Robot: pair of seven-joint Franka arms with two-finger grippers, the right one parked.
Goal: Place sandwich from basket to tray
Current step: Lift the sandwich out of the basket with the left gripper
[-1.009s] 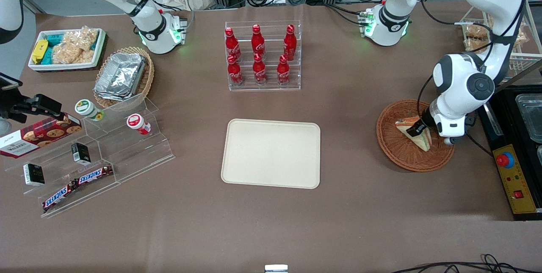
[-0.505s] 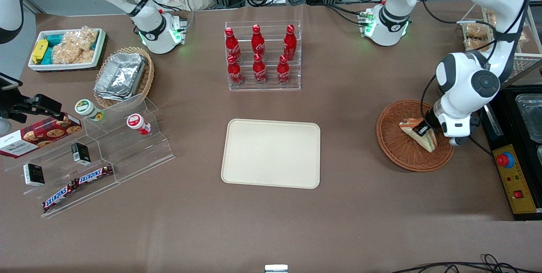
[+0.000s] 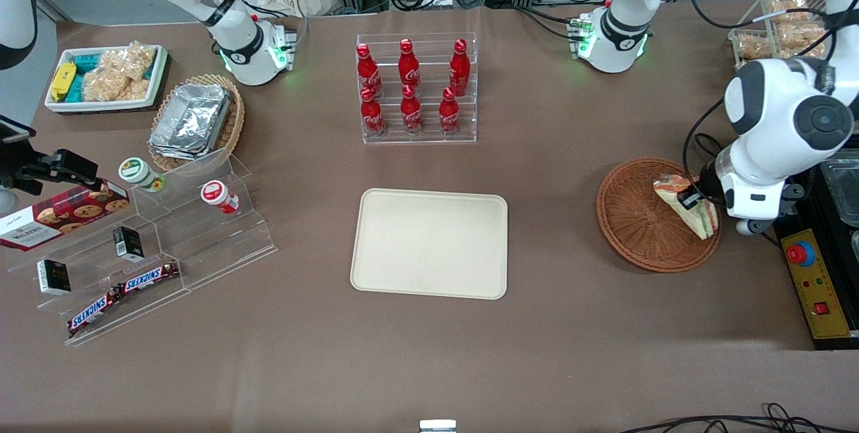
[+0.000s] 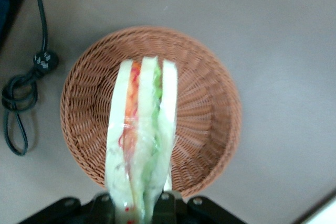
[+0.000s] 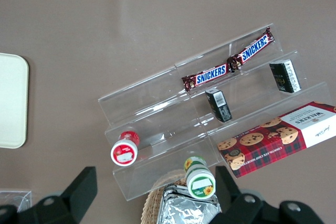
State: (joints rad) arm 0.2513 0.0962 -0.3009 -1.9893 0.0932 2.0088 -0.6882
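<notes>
— Since the sandwich (image 3: 690,213) is already pinched between the fingers of the left arm's gripper (image 3: 688,200), which relation matters for the coming move?

— Probably where the tray (image 3: 429,243) lies from the wedge. The cream tray sits at the middle of the tabletop, well apart from the gripper, toward the parked arm's end; the gripper hangs over the basket (image 3: 644,231) near the working arm's edge of the table. The carry would run sideways along the table, and the working arm is plainly the nearer one.

— Is the wedge clear of the wicker?

— Seemingly yes. The wrist camera shows the round reddish-brown basket (image 4: 210,103) below it with nothing else inside, and the sandwich (image 4: 140,145) appears raised above the weave.

— How does the sandwich lie in the grip?

— Its long axis runs straight out from the fingers, the layered cut face turned toward the wrist camera. The jaws are pressed onto its outer bread faces.

— And its look?

— Pale bread slices, an orange-red layer beside a green one, under glossy clear wrap. It looks soft, so a hard squeeze might deform it.
</notes>
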